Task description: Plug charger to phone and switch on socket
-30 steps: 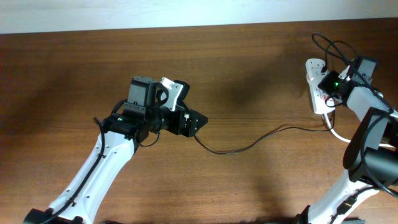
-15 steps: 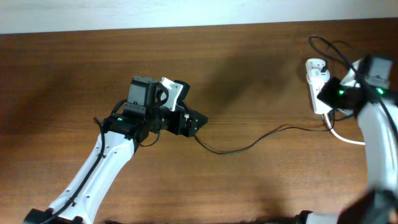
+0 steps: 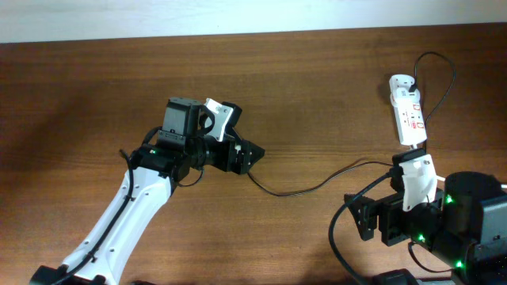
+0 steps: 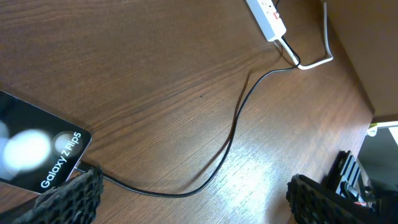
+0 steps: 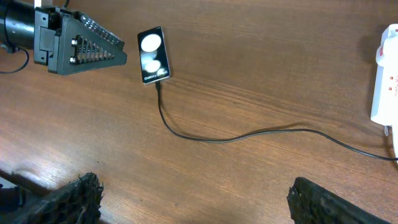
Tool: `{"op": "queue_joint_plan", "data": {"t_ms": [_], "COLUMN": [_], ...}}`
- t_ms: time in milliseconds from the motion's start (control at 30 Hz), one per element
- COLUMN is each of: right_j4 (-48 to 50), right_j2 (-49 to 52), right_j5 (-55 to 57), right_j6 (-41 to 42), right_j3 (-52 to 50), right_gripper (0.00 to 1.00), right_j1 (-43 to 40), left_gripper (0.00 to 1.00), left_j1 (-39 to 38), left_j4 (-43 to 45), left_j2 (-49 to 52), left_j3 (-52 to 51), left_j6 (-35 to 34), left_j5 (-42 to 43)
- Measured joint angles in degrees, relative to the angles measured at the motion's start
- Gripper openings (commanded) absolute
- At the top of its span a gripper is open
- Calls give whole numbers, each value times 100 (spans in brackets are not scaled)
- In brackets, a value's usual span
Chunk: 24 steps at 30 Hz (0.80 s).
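The phone [image 5: 153, 55] lies flat and black, with two white blobs on its face, just right of my left gripper's fingers [image 5: 93, 43]. The charger [image 5: 249, 135], a thin black cable, runs from the phone's lower edge [image 4: 83, 167] across the wood towards the socket [image 3: 408, 111] at the far right. In the overhead view the left gripper [image 3: 252, 154] hides the phone. That gripper [image 4: 193, 199] is open and holds nothing. My right gripper [image 5: 193, 202] hangs open and holds nothing over bare wood, at the near right [image 3: 364, 220], well short of the socket.
A thick white cord [image 4: 317, 59] leaves the socket's near end and curves toward the table's right edge. A thin black cable [image 3: 444, 63] loops behind the socket. The table's far edge meets a pale wall [image 3: 238, 16].
The right arm has pulled back from the socket to the near right side of the table, and its gripper has opened. The left arm, phone and charger have not moved.
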Motion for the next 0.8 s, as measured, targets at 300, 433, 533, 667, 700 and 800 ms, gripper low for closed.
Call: {"op": "queue_joint_plan", "data": {"t_ms": [300, 433, 533, 667, 700, 800], "right_j4": [2, 380, 1504, 2962, 3161, 4107], "right_j2": [0, -173, -1182, -2710, -3104, -4127], "right_j5": [188, 1379, 1665, 1705, 1685, 1574], "right_j6": [-24, -116, -162, -181, -177, -181], "right_j3": [-2, -343, -1567, -3906, -4470, -5685], "right_gripper": [99, 99, 99, 99, 99, 99], "right_j1": [4, -50, -131, -136, -136, -136], "left_gripper": [99, 99, 99, 99, 99, 99], "left_j1": [0, 0, 0, 0, 0, 0], "left_j4": [0, 0, 13, 9, 2, 0], "left_j2": [0, 0, 0, 0, 0, 2], "left_j3": [0, 0, 0, 0, 0, 0], "left_j6": [0, 0, 0, 0, 0, 0], "left_j5": [0, 0, 0, 0, 0, -2]}}
